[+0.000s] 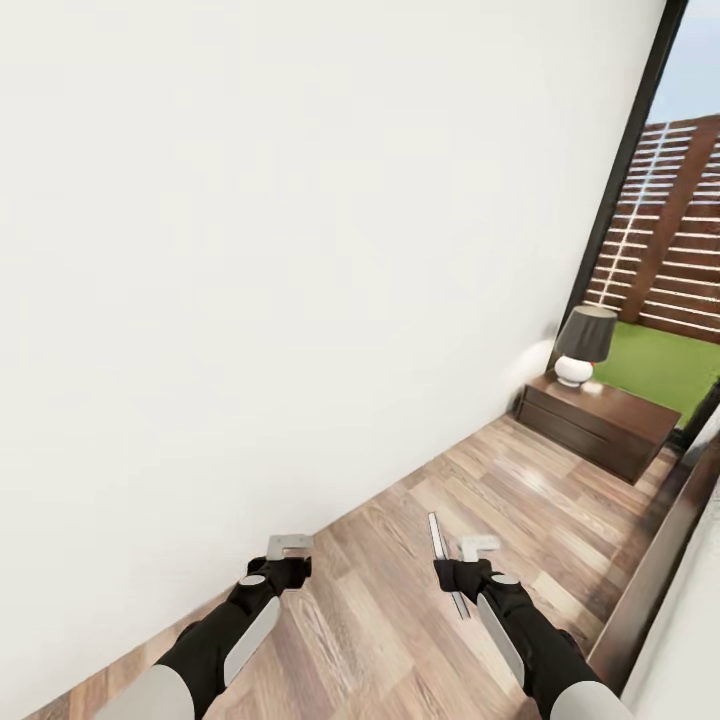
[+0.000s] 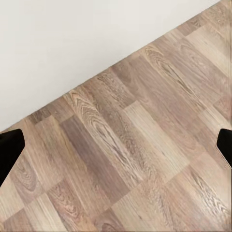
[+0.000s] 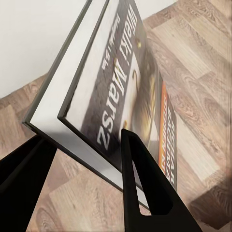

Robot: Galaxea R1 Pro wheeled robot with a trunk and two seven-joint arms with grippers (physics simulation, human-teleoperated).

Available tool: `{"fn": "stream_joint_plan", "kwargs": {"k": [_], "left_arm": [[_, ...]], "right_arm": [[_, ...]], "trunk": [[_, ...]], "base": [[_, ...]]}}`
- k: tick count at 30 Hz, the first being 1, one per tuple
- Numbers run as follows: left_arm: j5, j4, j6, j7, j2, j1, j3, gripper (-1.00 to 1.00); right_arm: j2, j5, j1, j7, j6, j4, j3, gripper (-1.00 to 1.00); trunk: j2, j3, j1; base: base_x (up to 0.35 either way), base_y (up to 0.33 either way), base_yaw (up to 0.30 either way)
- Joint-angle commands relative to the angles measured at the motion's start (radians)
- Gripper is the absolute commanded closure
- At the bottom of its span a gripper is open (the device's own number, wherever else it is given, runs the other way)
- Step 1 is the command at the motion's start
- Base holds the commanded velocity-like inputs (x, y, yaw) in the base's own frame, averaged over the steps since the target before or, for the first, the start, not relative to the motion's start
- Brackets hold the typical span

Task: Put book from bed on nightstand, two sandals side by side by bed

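Your right gripper [image 1: 462,560] is closed on the book [image 3: 121,96]; in the right wrist view one black finger [image 3: 145,188] lies across the cover and the other sits behind the back, pinching near the lower edge. In the head view the book shows edge-on as a thin upright strip at that gripper's inner side. It is a thick hardcover, so judge it fairly heavy and stiff. The glossy cover may slide between the pads, and the pages appear to splay slightly at the far corner, though the angle is poor. A hold closer to the spine would likely be firmer than the present one. The cover is dark grey-brown with white lettering and an orange band.

Your left gripper [image 1: 288,549] is empty, its jaws spread wide, with only the tips visible at the margins of the left wrist view.

Beneath both grippers is wood-plank floor [image 2: 130,159], matte, with varied grain. A plain white wall [image 1: 250,250] runs close beside the left gripper. On the far side of the right gripper is the dark wood edge of the bed [image 1: 655,575].

Ahead of the right gripper, well apart, stands the nightstand [image 1: 600,420], low, dark brown and glossy-topped, carrying a lamp [image 1: 583,343] with a dark shade and white base. Behind it is a black-framed window [image 1: 625,170].
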State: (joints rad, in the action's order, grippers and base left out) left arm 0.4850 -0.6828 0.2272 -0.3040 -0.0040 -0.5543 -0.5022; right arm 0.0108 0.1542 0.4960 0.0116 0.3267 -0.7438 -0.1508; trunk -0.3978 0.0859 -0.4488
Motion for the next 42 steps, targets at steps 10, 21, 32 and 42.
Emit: {"fn": "stream_joint_plan", "kwargs": {"k": [10,21,32,42], "left_arm": [[0.012,0.0,0.003,-0.009,0.001,-0.001,-0.005,-1.0],[0.011,0.0,0.003,-0.009,0.001,-0.001,-0.006,-1.0],[0.009,-0.003,-0.002,-0.01,0.001,-0.001,-0.013,-1.0],[0.008,-0.003,0.001,-0.009,0.001,-0.001,-0.012,-1.0]], "right_arm": [[0.001,0.01,0.001,-0.001,0.005,-0.002,-0.004,1.0],[0.001,0.01,0.001,-0.001,0.005,-0.002,-0.004,1.0],[0.002,0.01,0.001,-0.001,0.005,-0.002,-0.004,1.0],[0.001,0.01,0.001,-0.001,0.005,-0.002,-0.004,1.0]], "trunk": [[-0.002,0.003,-0.001],[-0.002,0.003,-0.001],[-0.002,0.003,-0.001],[-0.002,0.003,-0.001]], "base": [[0.319,0.073,-0.281],[0.184,0.279,-0.286],[0.095,0.199,-0.286],[0.121,0.009,-0.286]]}}
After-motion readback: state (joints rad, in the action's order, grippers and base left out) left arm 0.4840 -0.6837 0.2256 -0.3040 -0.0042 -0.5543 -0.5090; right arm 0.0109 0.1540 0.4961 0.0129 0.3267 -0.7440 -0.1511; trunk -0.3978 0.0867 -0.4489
